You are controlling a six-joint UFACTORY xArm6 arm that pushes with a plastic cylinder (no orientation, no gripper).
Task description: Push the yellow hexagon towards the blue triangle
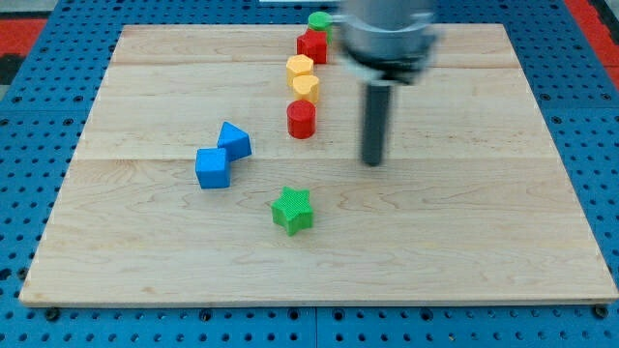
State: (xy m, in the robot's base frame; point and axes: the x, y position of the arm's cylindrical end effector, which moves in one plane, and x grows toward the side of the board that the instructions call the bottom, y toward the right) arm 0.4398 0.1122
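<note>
Two yellow blocks sit in a column at the view's top centre. The upper one (pixel 300 67) looks like the yellow hexagon. The lower yellow block (pixel 306 87) touches it, and I cannot make out its shape. The blue triangle (pixel 234 140) lies left of centre, touching a blue cube (pixel 213 167) below and to its left. My tip (pixel 372 162) rests on the board to the right of the column. It is well below and to the right of the yellow blocks and touches no block.
A green block (pixel 317 19) and a red block (pixel 311 45) stand above the yellow ones. A red cylinder (pixel 302 119) stands just below them. A green star (pixel 292 210) lies lower centre. The wooden board (pixel 484 242) sits on a blue pegboard.
</note>
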